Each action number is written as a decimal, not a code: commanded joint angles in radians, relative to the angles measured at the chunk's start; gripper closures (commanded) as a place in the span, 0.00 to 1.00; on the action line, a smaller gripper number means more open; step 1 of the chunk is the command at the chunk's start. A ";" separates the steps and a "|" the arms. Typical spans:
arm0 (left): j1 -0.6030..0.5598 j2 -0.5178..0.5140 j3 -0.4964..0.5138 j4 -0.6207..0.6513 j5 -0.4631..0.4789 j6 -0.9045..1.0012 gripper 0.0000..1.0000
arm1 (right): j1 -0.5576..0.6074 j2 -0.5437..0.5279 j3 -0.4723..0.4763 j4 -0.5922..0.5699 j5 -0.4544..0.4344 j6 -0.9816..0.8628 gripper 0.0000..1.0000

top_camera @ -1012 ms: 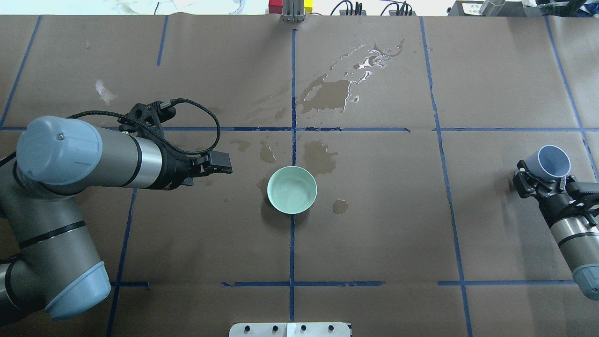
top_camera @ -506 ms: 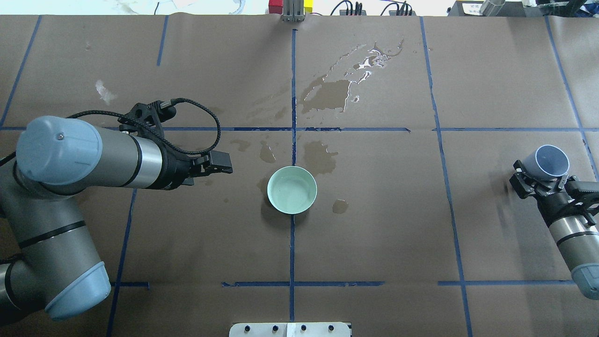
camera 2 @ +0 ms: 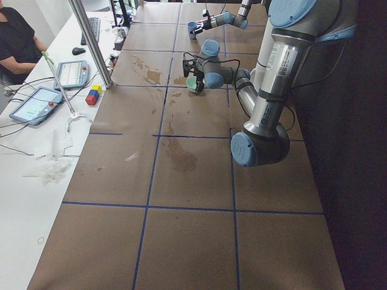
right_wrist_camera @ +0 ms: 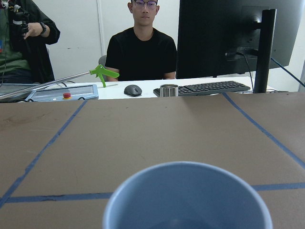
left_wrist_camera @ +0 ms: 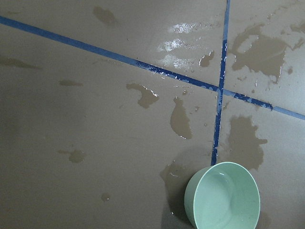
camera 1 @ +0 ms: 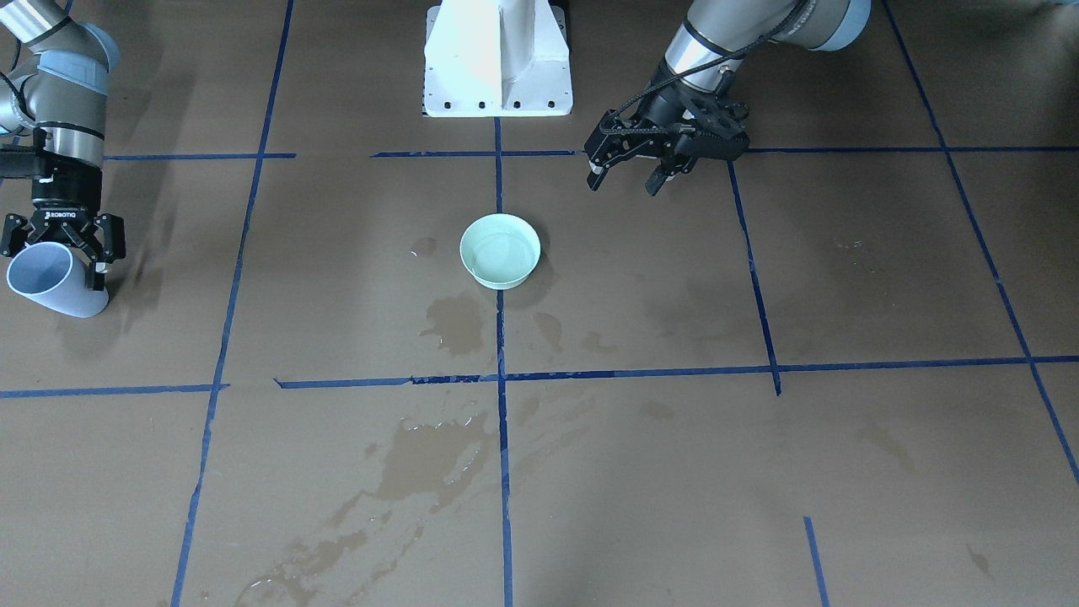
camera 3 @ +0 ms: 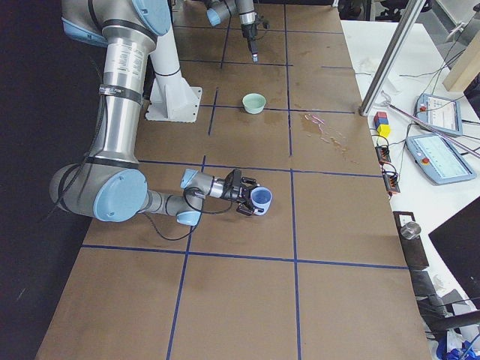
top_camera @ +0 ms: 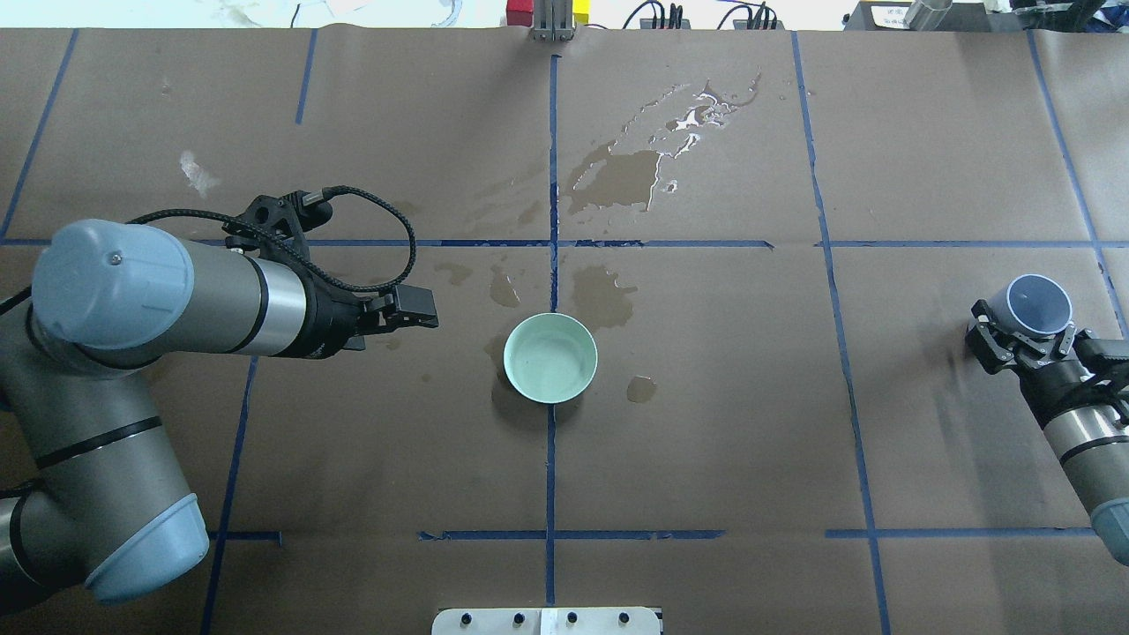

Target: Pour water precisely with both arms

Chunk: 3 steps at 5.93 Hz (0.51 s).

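A pale green bowl point(top_camera: 550, 357) stands at the table's centre, with a shallow pool of clear water in it; it also shows in the front view point(camera 1: 500, 250) and the left wrist view point(left_wrist_camera: 222, 195). My right gripper point(top_camera: 1026, 333) is open around a blue cup point(top_camera: 1039, 305) far out at the table's right side, low over the paper, mouth tilted away from the robot point(camera 1: 52, 280). In the right wrist view the cup's rim point(right_wrist_camera: 188, 198) fills the bottom. My left gripper point(camera 1: 624, 181) is open and empty, hovering left of the bowl and apart from it.
Dark wet stains and a glinting puddle point(top_camera: 697, 115) lie beyond the bowl on the brown paper. Blue tape lines grid the table. The white pedestal point(camera 1: 497, 59) stands at the robot's edge. A metal post point(top_camera: 553, 22), tablets and seated people are past the far edge.
My right gripper with the cup has shifted slightly toward the robot and the cup's tilt has changed a little. The left arm and the bowl have not moved.
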<state>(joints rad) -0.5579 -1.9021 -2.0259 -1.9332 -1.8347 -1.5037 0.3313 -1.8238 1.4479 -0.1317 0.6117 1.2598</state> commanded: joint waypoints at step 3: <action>0.001 0.005 0.001 -0.001 0.000 0.000 0.00 | -0.001 -0.090 0.104 0.018 0.048 -0.020 0.00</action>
<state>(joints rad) -0.5569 -1.8977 -2.0249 -1.9342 -1.8346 -1.5033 0.3310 -1.8860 1.5104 -0.1137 0.6467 1.2433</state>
